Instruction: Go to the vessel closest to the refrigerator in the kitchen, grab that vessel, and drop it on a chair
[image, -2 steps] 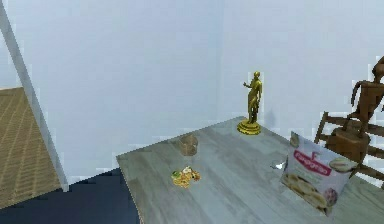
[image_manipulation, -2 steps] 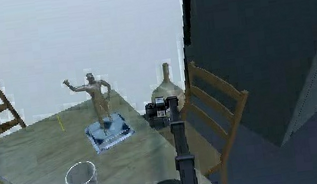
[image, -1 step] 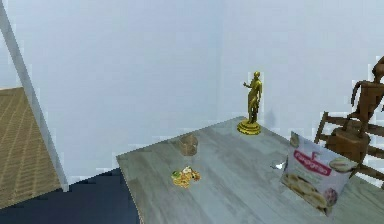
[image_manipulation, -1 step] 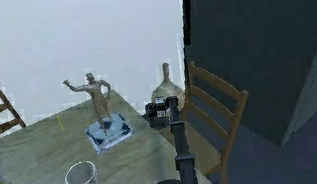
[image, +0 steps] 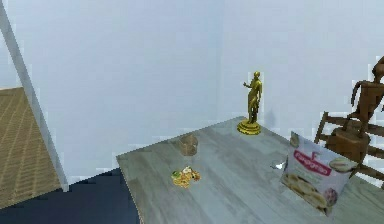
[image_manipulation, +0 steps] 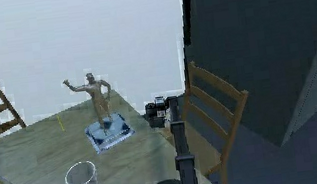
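Sitting lower left on the grey plank worktop (image_manipulation: pixel 33 151), clear glass vessel (image_manipulation: pixel 81 180), bronze figure statue on blue slab (image_manipulation: pixel 102 115) between it and dark claw (image_manipulation: pixel 152 112) at centre, cannot tell if it holds anything, wooden chair (image_manipulation: pixel 219 108) right.

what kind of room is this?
Likely a dining corner: a wooden table against white walls, a wooden chair beside it, and a glass and a bag on top.

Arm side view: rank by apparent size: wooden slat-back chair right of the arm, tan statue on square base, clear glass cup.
1. wooden slat-back chair
2. tan statue on square base
3. clear glass cup, smallest though nearest the camera
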Controlling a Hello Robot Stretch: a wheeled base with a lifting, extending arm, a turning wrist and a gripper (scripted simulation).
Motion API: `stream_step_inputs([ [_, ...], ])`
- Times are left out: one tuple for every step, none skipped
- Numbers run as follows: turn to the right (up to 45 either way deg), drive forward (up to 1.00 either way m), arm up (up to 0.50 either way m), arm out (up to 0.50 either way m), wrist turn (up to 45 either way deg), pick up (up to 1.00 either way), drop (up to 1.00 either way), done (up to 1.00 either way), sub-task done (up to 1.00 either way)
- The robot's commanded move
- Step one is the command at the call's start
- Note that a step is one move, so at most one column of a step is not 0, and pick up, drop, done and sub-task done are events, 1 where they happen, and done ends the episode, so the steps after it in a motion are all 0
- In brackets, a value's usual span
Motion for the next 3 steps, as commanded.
stream_step_inputs([
  [0.0, 0.0, 0.1, 0.0, 0.0, 0.0, 0.0, 0.0, 0.0],
  [0.0, 0.0, 0.0, -0.08, 0.0, 0.0, 0.0, 0.0, 0.0],
  [0.0, 0.0, 0.0, 0.0, 0.0, 0.0, 0.0, 1.0, 0.0],
])
